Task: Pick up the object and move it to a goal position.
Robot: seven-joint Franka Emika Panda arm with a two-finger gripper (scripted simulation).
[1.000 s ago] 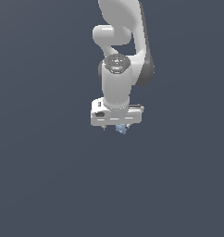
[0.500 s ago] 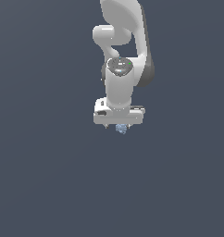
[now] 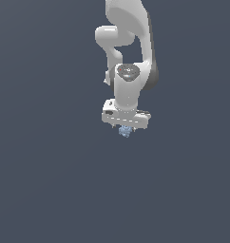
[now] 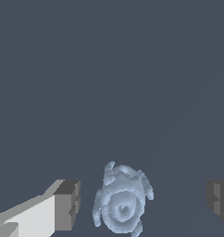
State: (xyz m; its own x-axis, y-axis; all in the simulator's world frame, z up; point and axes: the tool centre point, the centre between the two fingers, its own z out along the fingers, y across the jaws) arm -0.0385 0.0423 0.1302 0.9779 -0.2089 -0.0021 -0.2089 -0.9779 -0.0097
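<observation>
Between our spread gripper [image 4: 140, 203] pads sits the object [image 4: 122, 201], ungripped; closing off-centre could squirt it away.

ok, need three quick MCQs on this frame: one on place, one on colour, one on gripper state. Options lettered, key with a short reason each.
1. Where is the pale-blue lump?
A. between the fingers
B. far off at the exterior view's left
C. on top of the arm

2. What colour is the gripper body?
A. red
B. white
C. green

3. How do the jaws stand?
A. clamped on the lump
B. open, gaps on both sides
C. out of view

Key: 1 A, the wrist view shows the lump between the finger pads. 2 B, the exterior view shows a white body. 3 B, the wrist view shows a gap between lump and each pad.
</observation>
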